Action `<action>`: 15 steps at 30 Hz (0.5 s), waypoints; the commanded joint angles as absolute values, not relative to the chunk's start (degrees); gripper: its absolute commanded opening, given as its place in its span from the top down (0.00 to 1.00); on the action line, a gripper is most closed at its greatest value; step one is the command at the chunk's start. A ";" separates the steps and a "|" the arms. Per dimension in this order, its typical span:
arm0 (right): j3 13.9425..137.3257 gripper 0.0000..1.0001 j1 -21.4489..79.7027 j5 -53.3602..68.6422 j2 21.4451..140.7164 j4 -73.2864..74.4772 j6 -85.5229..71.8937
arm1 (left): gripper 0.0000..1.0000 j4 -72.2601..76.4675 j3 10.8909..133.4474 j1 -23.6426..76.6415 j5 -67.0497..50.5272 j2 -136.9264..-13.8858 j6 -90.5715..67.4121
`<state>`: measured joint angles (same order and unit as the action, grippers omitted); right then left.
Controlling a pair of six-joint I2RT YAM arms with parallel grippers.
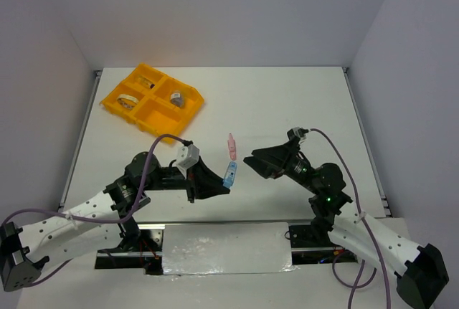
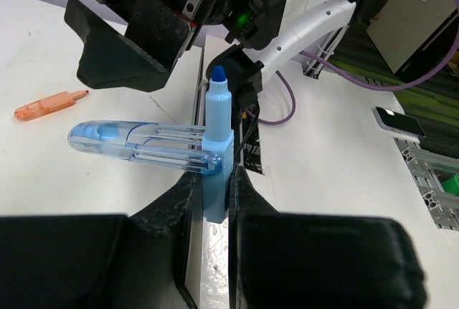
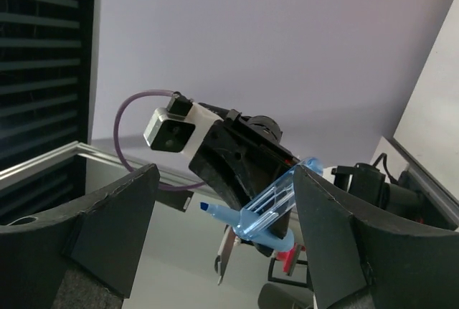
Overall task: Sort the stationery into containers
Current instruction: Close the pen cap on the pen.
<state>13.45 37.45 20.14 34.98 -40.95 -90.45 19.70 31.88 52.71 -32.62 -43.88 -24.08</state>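
While the left gripper [image 2: 215, 193] clamps the light-blue piece [image 2: 217, 119] in a narrow grip, the right gripper [image 1: 252, 160] stands wide, unladen, at its 2 o'clock. The orange-yellow tray [image 1: 107, 102] lies at 10 o'clock.

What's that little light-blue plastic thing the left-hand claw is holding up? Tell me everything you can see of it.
It is a stubby light-blue plastic marker, standing upright with its darker blue felt tip bare on top. A clear, ribbed, blue-tinted cap juts sideways from its body. The left gripper pinches its lower end and holds it in the air.
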 commanded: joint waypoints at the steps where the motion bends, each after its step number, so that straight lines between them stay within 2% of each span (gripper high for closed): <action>1: 15.12 0.18 39.28 16.09 33.31 -35.79 -90.79 | 1.00 25.14 32.52 52.82 -34.72 -44.56 -22.76; 9: 13.36 0.20 43.59 11.17 33.13 -32.61 -92.99 | 1.00 24.52 32.52 52.82 -33.66 -43.42 -21.62; 15: 14.59 0.26 46.14 11.25 38.66 -39.70 -94.48 | 1.00 24.17 32.17 52.82 -33.49 -43.42 -21.62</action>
